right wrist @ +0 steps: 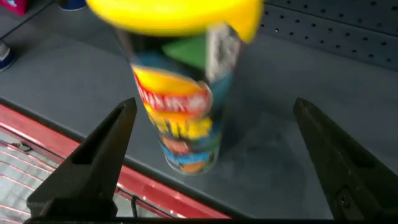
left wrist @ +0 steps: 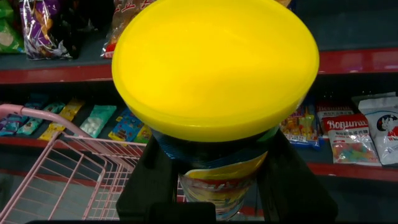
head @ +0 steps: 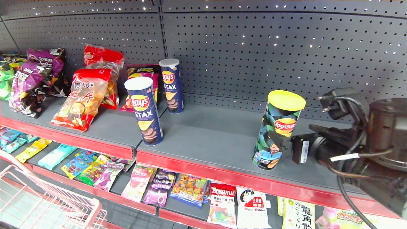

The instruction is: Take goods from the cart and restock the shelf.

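This is a shop aisle. A grey shelf [head: 222,140] with a pegboard back [head: 270,47] and a red front edge [head: 222,173] carries chip bags [head: 84,98] and chip canisters [head: 144,111]. Candy packets [head: 187,189] lie on the tier below, beside a pink wire cart [head: 92,210].

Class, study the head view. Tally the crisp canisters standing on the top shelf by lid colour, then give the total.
White-lidded canisters: 2
Yellow-lidded canister: 1
Total: 3
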